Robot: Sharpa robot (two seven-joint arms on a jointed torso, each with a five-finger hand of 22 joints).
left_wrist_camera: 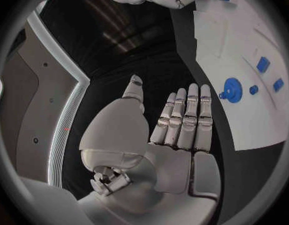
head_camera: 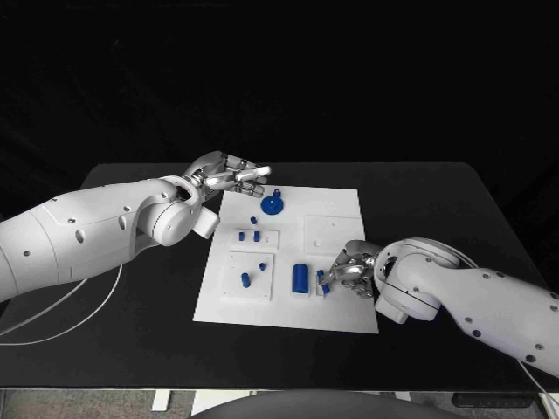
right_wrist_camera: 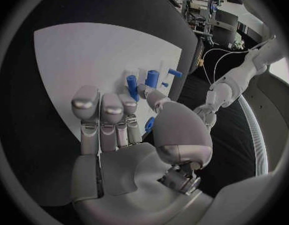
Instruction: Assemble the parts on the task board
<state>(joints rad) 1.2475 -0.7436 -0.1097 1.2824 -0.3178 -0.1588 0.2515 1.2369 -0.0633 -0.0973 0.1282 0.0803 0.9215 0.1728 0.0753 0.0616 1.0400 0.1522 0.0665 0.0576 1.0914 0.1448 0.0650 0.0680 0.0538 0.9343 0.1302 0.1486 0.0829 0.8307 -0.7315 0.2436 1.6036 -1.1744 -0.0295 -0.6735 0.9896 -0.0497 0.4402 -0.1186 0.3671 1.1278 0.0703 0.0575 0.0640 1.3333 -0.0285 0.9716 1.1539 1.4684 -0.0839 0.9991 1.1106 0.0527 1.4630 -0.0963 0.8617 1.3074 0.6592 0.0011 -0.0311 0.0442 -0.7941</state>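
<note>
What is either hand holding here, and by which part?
Left hand: nothing, fingers straight and together. Right hand, over the task board: cannot tell.

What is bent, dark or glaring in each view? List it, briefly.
Head view: the black table merges into a dark backdrop, while the white task board glares bright. Left wrist view: fisheye curves the board's edges, and the left hand is evenly lit. Right wrist view: the same bending, with the right hand sharp and the room behind it small and cluttered.
</note>
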